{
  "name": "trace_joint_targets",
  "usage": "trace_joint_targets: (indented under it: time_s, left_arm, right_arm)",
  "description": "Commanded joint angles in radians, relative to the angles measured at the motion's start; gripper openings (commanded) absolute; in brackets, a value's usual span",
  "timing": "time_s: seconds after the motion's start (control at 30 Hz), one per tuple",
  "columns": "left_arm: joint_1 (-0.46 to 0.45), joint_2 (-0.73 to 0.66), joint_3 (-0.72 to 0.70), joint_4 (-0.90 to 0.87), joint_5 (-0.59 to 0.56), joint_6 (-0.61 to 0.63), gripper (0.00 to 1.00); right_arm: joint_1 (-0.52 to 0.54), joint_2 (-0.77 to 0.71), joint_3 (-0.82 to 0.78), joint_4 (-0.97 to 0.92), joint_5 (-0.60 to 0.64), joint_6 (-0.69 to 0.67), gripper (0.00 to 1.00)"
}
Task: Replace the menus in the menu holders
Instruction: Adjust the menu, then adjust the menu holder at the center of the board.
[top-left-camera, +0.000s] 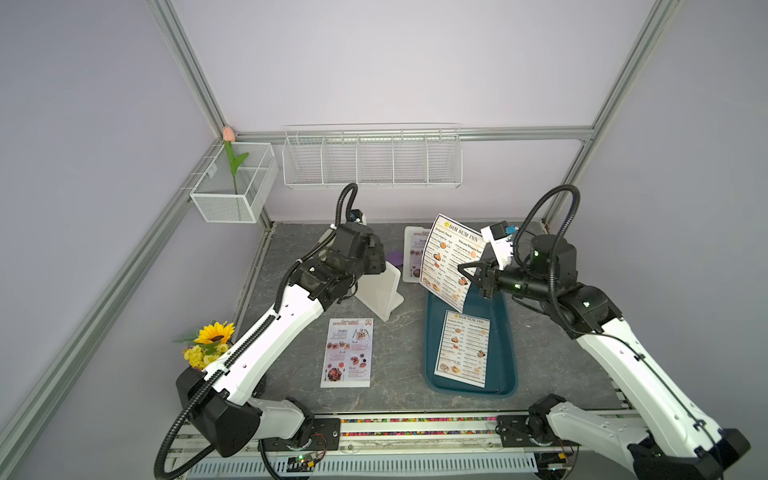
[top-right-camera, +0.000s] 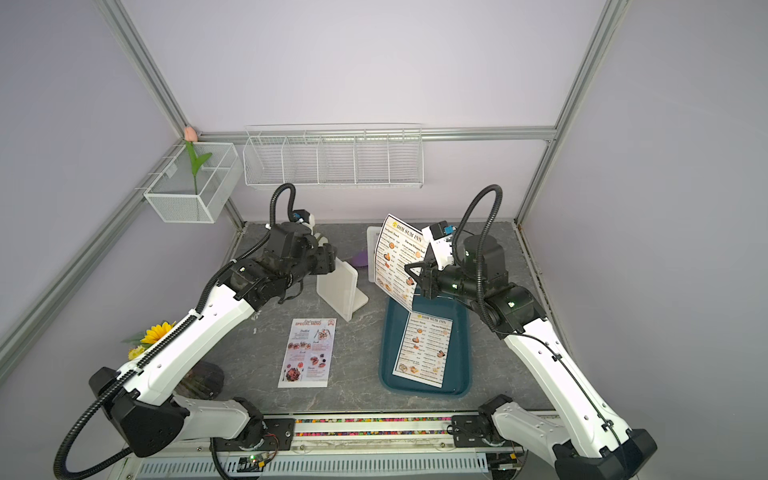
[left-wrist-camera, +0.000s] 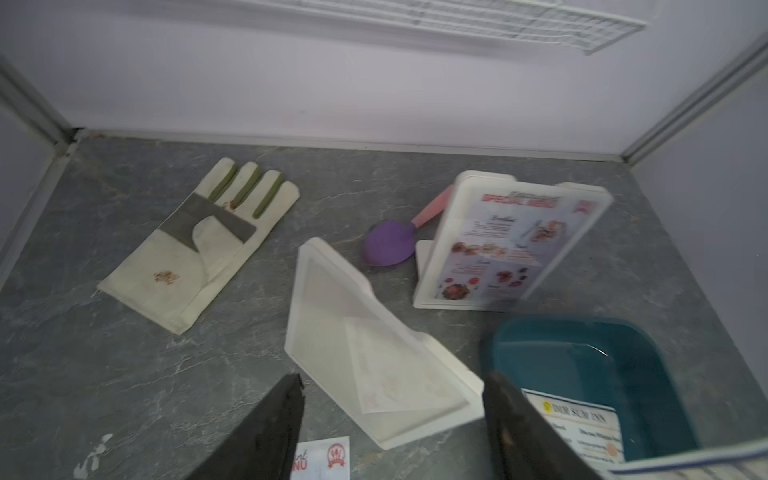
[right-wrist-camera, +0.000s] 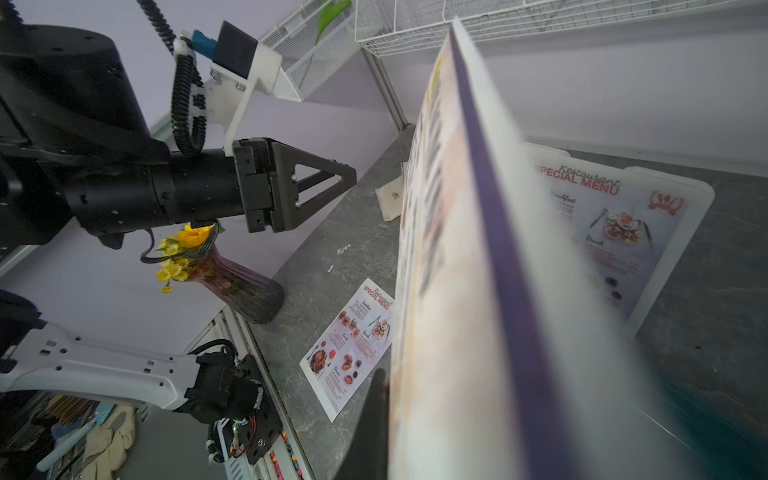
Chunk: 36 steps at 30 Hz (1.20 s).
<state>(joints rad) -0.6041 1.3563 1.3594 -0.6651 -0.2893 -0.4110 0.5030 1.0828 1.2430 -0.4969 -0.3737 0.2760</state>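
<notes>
In a top view, right end effector (top-left-camera: 464, 271) shut on DIM SUM INN menu (top-left-camera: 442, 255), raised over teal tray (top-left-camera: 505, 332), right side of tabletop (top-left-camera: 399, 332). Left wrist: left end effector (left-wrist-camera: 395, 377) wide open, empty, at empty menu holder (left-wrist-camera: 332, 311). Right wrist: menu edge-on, blurred; light, fairly stiff paper, edge pinch best.

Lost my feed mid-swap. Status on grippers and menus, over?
Left gripper open, by the empty holder. Right gripper shut on a Dim Sum Inn menu, held up above the tray. Far holder holds a Special Menu.
</notes>
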Motion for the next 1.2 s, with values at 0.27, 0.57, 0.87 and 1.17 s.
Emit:
trace_joint_targets:
  time_s: [0.27, 0.57, 0.87, 1.17]
  left_arm:
    - [0.154, 0.24, -0.034, 0.076, -0.051, -0.064, 0.58]
    - [0.184, 0.416, 0.091, 0.093, -0.039, 0.005, 0.57]
    - [0.184, 0.466, 0.129, 0.099, 0.113, 0.045, 0.59]
    - [0.184, 0.285, 0.037, 0.028, 0.048, -0.021, 0.63]
  right_arm:
    - [0.15, 0.156, 0.185, -0.073, 0.282, -0.008, 0.07]
    - [0.172, 0.219, 0.248, -0.053, 0.334, -0.004, 0.07]
    - [0.196, 0.269, 0.289, 0.023, 0.341, 0.091, 0.06]
    - [0.245, 0.306, 0.335, 0.023, 0.347, 0.174, 0.07]
